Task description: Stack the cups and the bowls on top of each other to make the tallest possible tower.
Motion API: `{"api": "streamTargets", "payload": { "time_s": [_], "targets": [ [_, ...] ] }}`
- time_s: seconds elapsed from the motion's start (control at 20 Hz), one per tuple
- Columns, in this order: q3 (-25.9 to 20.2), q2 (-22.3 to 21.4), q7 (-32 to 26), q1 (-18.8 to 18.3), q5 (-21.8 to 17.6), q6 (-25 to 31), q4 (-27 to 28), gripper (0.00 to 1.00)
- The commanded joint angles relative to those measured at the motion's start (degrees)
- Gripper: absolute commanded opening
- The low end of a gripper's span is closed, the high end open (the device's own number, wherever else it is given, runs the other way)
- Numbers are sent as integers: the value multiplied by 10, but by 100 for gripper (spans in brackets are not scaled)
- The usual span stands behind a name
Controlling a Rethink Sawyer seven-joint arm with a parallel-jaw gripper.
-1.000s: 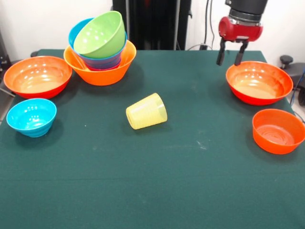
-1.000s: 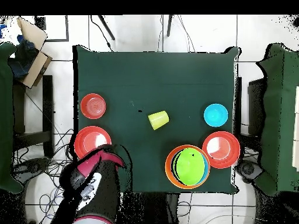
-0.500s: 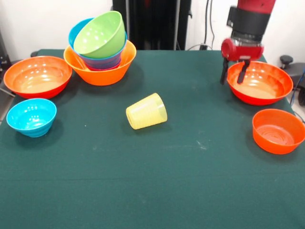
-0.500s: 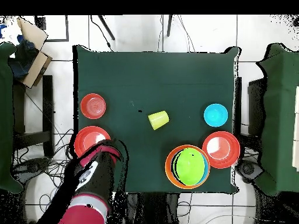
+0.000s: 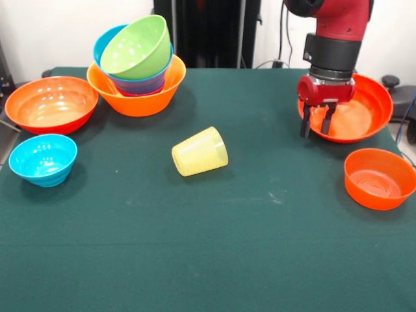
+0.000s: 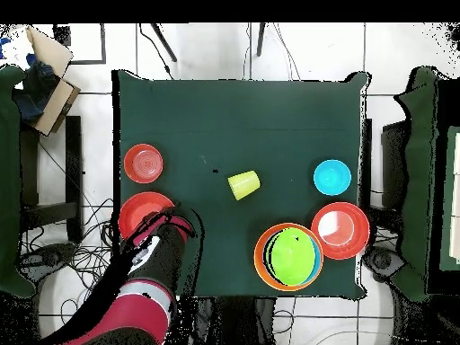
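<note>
Where the arm comes down: the gripper [image 5: 314, 125] sits at the near rim of a large red-orange bowl [image 5: 361, 107]; one finger is outside the rim and one inside, but the claw is open, not pinched on that rim
That bowl: tilted, its far side raised and its opening turned toward the table's middle; I cannot tell whether its base is touching the cloth
Overhead, same spot: the gripper [image 6: 172, 218] covers one edge of the red-orange bowl [image 6: 139, 211]; the arm [image 6: 135, 296] hides the table edge beside it
Small orange bowl [image 5: 379, 177]: upright on the green table [image 5: 214, 247]; near the tilted bowl but apart from it
Tower [image 5: 136, 62]: a wide light-orange bowl [image 5: 140, 97] at the bottom; blue and purplish bowls nested in it; a lime green bowl [image 5: 136, 47] on top, tilted with its mouth facing up and to the left
Tumbler [image 5: 199, 152]: pale yellow, ridged; lying on its side near the table's middle, well apart from every bowl
Other large orange bowl [image 5: 51, 104]: upright, just beside the tower
Cyan bowl [image 5: 43, 158]: upright, just in front of that orange bowl; not touching it
</note>
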State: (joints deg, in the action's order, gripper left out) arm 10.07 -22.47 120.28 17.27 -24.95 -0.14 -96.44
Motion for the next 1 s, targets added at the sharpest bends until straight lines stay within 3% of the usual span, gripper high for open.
{"api": "streamTargets", "payload": {
  "time_s": [0.05, 0.35, 0.65, 0.85, 1.0],
  "targets": [
    [-37, 7, 38, -16, 4, 3, 38, 0],
    [-51, -14, 30, -30, 1, 23, 26, 0],
    [-79, -67, 11, -58, -10, 52, -19, 0],
    [-128, -166, -29, -112, -14, 114, -99, 0],
    [-192, -261, -73, -180, 3, 176, -177, 0]
  ]
}}
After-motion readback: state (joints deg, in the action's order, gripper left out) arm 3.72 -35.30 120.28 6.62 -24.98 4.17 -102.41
